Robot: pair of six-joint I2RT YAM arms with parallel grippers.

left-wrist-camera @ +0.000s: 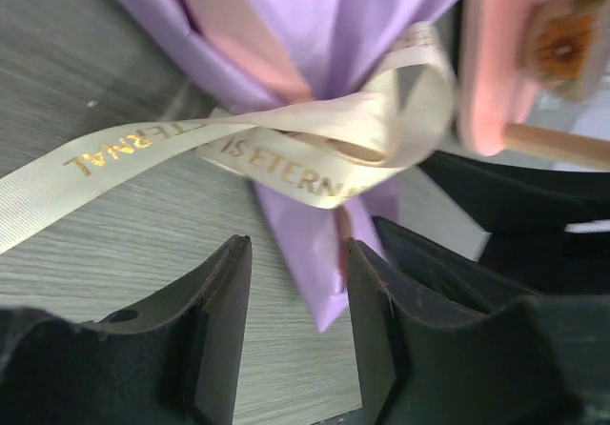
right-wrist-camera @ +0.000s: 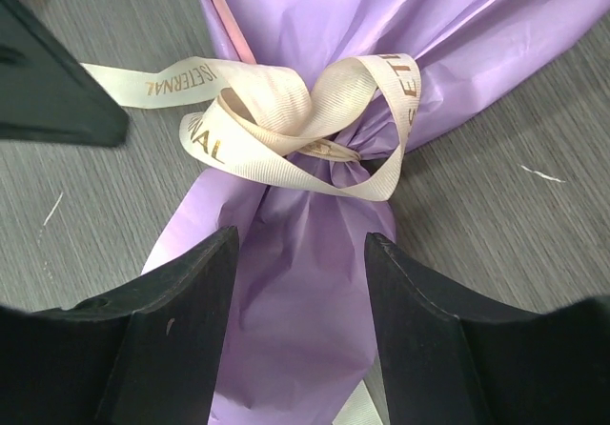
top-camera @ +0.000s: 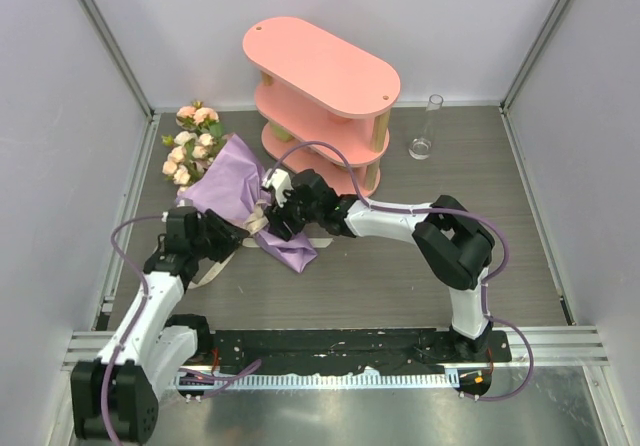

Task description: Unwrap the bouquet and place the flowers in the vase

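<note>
**A:** Right wrist view. The right pincer is released, jaws spread astride the purple tail of the bouquet, just on the near side of the ribbon knot. It grasps nothing.

**B:** And the left?

**A:** The left pincer is released too, just beside the knot, facing a loose ribbon end.

**B:** Axis?

**A:** The bouquet lies flat on the surface, tail near the knot, flowers beyond it to the far left. I judge both arms about equally near.

**B:** Count?

**A:** One bouquet, one knot, two pincers. Beyond the knot, one pink shelf. Well apart to the far right, one vase, upright, with no stems in it.
</note>
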